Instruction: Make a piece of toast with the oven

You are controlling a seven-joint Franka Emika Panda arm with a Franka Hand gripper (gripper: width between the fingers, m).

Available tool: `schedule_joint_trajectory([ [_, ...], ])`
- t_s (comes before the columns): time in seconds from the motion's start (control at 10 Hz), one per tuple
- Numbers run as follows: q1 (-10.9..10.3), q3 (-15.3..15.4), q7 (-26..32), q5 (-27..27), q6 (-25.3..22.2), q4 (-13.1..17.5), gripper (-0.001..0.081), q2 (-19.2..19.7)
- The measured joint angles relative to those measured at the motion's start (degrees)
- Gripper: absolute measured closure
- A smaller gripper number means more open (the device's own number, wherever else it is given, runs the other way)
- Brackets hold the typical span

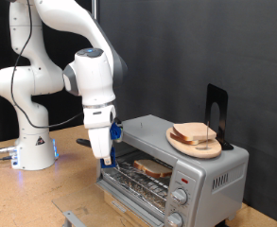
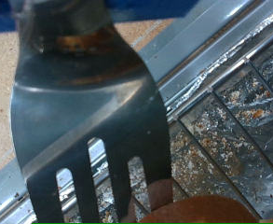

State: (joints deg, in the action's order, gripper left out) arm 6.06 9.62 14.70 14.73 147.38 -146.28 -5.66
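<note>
From the exterior view's left I see the white Franka arm base standing on the pale wooden bench (image 1: 15,199), the arm arching over and down to the right. The gripper (image 1: 104,151) hangs at the open front of the boxy silver-grey toaster oven (image 1: 209,175), just left of its mouth. In the wrist view a dark grey slotted metal spatula (image 2: 94,112) fills most of the picture, its handle end running up into the gripper, so I judge the gripper clamped on the spatula; the fingers themselves are out of frame there and too small to resolve in the exterior view.

The single squarish slice of tan bread with brown crust (image 1: 153,167) lies flat on the wire rack (image 1: 138,178) inside the oven, to the right of the gripper and a little lower. The spatula blade points along the same line, into the oven. In the wrist view a brown curved edge (image 2: 206,209) shows just past the blade tip; I take it for the slice, cut off by the frame. I cannot tell whether blade and bread touch.

Further right, on the oven's top, a round pale plate (image 1: 181,144) carries a pile of matching bread slices (image 1: 195,135), with a black upright bracket (image 1: 216,106) behind.

Hidden: the blade tip and the oven's far interior. The round knobs (image 1: 179,199) sit at lower right.
</note>
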Motion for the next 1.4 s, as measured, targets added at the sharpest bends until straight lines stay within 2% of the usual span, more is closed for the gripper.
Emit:
schedule_joint_trajectory([
  [0.4, 0.0, -0.2, 0.4, 1.0, -1.2, -0.2, 0.0337, -0.3],
  [0.9, 1.5, -3.9, 6.9, 1.8, -4.4, -5.4, 0.0337, -3.5],
  [1.1, 1.6, -6.0, 10.5, 8.3, -3.7, -7.1, 0.0337, -5.2],
  [1.3, 1.2, -7.5, 11.9, 19.1, -2.8, -7.7, 0.0337, -6.3],
  [1.4, 1.3, -7.3, 11.9, 17.1, -2.9, -7.8, 0.0337, -6.3],
])
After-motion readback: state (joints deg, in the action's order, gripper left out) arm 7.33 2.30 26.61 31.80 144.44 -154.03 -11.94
